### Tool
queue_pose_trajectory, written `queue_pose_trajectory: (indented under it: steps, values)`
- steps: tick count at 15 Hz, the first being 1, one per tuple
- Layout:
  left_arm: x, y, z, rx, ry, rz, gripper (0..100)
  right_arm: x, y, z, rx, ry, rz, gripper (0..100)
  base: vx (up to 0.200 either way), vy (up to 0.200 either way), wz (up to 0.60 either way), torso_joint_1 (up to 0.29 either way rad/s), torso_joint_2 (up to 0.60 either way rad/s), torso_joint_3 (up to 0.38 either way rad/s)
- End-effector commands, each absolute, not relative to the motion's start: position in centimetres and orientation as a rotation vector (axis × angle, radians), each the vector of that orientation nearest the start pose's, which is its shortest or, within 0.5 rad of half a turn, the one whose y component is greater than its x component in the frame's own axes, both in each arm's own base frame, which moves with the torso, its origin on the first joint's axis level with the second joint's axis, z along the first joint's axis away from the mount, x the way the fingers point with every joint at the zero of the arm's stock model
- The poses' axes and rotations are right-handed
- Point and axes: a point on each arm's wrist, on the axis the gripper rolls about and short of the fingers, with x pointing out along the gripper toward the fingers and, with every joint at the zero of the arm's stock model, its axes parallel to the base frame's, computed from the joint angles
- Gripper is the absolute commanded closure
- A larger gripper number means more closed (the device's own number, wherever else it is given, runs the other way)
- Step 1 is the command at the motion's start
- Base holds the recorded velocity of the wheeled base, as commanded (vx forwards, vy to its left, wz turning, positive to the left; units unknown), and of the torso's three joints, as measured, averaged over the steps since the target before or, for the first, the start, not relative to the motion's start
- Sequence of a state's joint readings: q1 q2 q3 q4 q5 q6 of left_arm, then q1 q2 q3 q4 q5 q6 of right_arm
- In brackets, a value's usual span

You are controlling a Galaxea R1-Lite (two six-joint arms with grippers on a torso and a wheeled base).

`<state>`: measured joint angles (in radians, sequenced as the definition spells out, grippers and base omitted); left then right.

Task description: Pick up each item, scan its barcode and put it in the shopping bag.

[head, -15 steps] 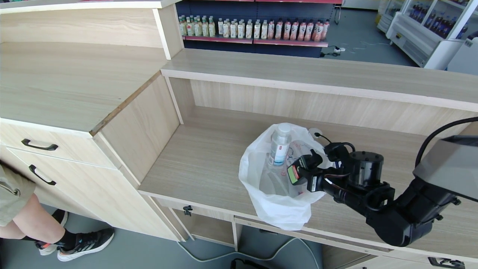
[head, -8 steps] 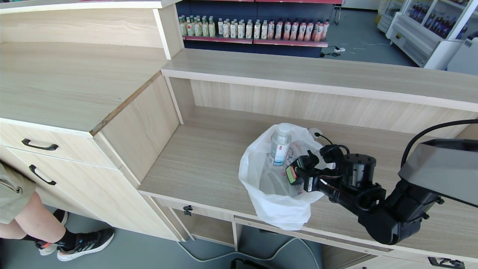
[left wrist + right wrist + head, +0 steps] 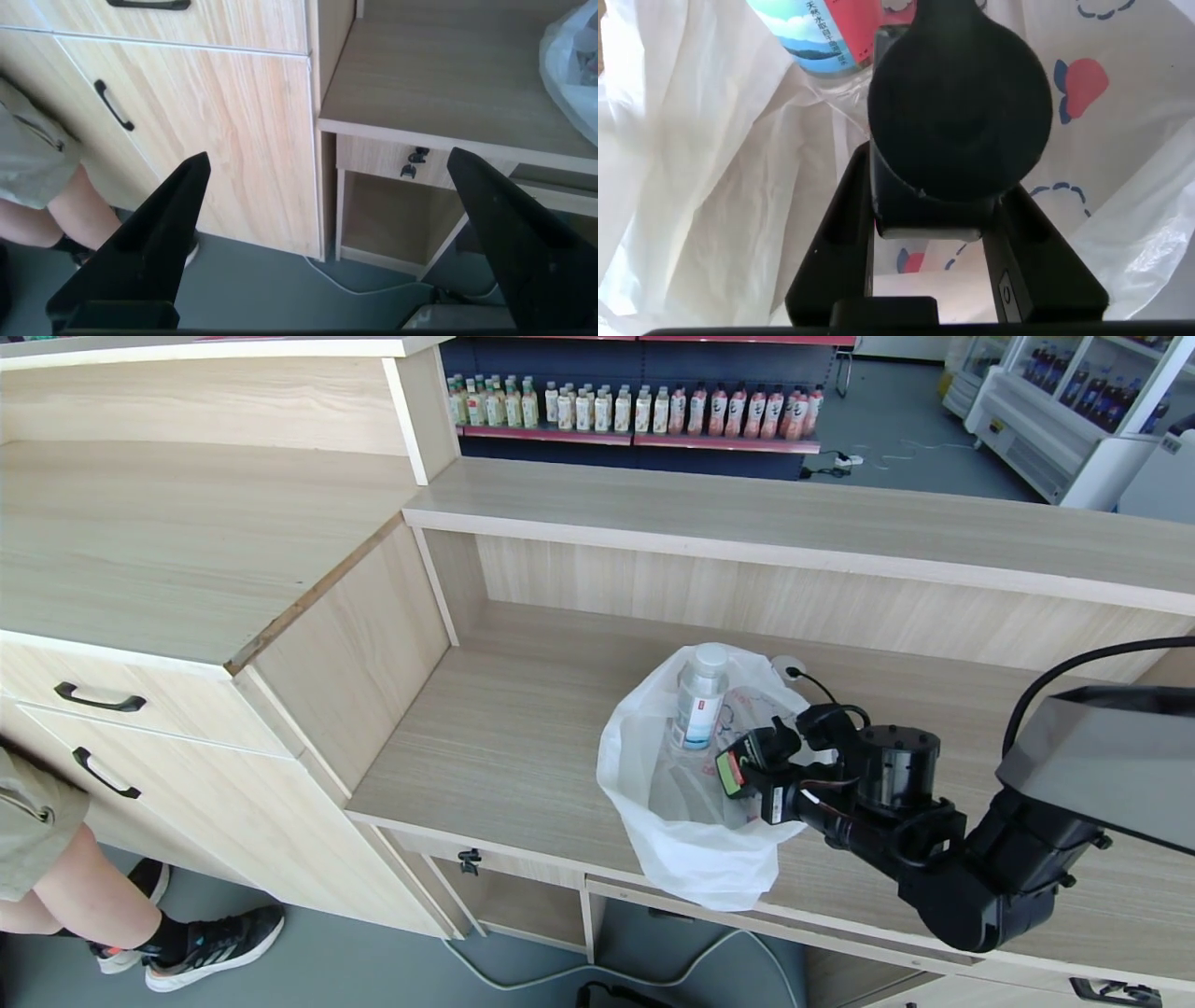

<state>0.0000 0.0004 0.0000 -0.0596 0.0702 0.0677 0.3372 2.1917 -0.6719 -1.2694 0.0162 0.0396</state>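
The right pincer (image 3: 758,767) is clamped on a small dark item with a red and green label (image 3: 732,775), held low inside the open bag, towards the bag's 3 o'clock side. In the right wrist view the item's round black face (image 3: 960,103) sits squarely over the bag's interior. The drop therefore looks to be straight down, with no reach needed to clear the rim. The item's long axis appears to run roughly from 9 to 3 o'clock in the head view, though I cannot tell its exact shape.

The pale wooden counter surface (image 3: 523,747) carries the white thin plastic shopping bag (image 3: 644,803), which stands open near the front edge. Inside it, at the 12 o'clock side, a clear plastic water bottle with a white cap and a blue and white label (image 3: 698,702) stands upright, at about 11 o'clock from the held item and close to it. A careless release could knock the item against the bottle.

The left pincer (image 3: 329,161) hangs with its fingers wide apart and holds nothing, off the surface's front edge above the floor and well apart from the bag. The right arm is the nearer one.
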Motion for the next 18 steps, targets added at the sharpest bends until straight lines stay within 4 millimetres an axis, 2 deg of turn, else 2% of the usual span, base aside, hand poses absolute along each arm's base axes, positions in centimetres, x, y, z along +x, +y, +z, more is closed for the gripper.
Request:
queue_pose_trajectory:
  steps: [1, 2, 3, 7, 10, 12, 13, 15, 16, 18]
  values:
    - [-2.3, 0.2, 8.2, 0.065, -0.057, 0.073, 0, 33.7, 11.6, 5.5, -0.001, 0.244, 0.341, 100, 0.0, 0.0, 0.0, 0.0, 0.0, 0.0]
    - [-2.3, 0.2, 8.2, 0.065, -0.057, 0.073, 0, 33.6, 11.5, 5.8, -0.013, 0.242, 0.341, 100, 0.0, 0.0, 0.0, 0.0, 0.0, 0.0]
    - [-2.3, 0.2, 8.2, 0.065, -0.057, 0.073, 0, 33.5, 11.3, 5.9, -0.03, 0.236, 0.341, 0, 0.0, 0.0, 0.0, 0.0, 0.0, 0.0]
    - [-2.3, 0.2, 8.2, 0.065, -0.057, 0.073, 0, 33.1, 11.2, 7.7, -0.029, 0.187, 0.346, 0, 0.0, 0.0, 0.0, 0.0, 0.0, 0.0]
    - [-2.3, 0.2, 8.2, 0.065, -0.057, 0.073, 0, 32.1, 10.0, 11.1, -0.061, 0.138, 0.346, 0, 0.0, 0.0, 0.0, 0.0, 0.0, 0.0]
    - [-2.3, 0.2, 8.2, 0.065, -0.057, 0.073, 0, 30.3, 9.0, 13.8, -0.084, 0.128, 0.332, 0, 0.0, 0.0, 0.0, 0.0, 0.0, 0.0]
    - [-2.3, 0.2, 8.2, 0.065, -0.057, 0.073, 0, 27.6, 8.0, 16.5, -0.092, 0.125, 0.328, 0, 0.0, 0.0, 0.0, 0.0, 0.0, 0.0]
    - [-2.3, 0.2, 8.2, 0.065, -0.057, 0.073, 0, 22.2, 6.5, 20.4, -0.137, 0.107, 0.331, 0, 0.0, 0.0, 0.0, 0.0, 0.0, 0.0]
    - [-2.3, 0.2, 8.2, 0.065, -0.057, 0.073, 0, 19.7, 5.7, 21.7, -0.16, 0.09, 0.32, 0, 0.0, 0.0, 0.0, 0.0, 0.0, 0.0]
    - [-2.3, 0.2, 8.2, 0.065, -0.057, 0.073, 0, 15.5, 4.1, 22.8, -0.195, 0.118, 0.254, 0, 0.0, 0.0, 0.0, 0.0, 0.0, 0.0]
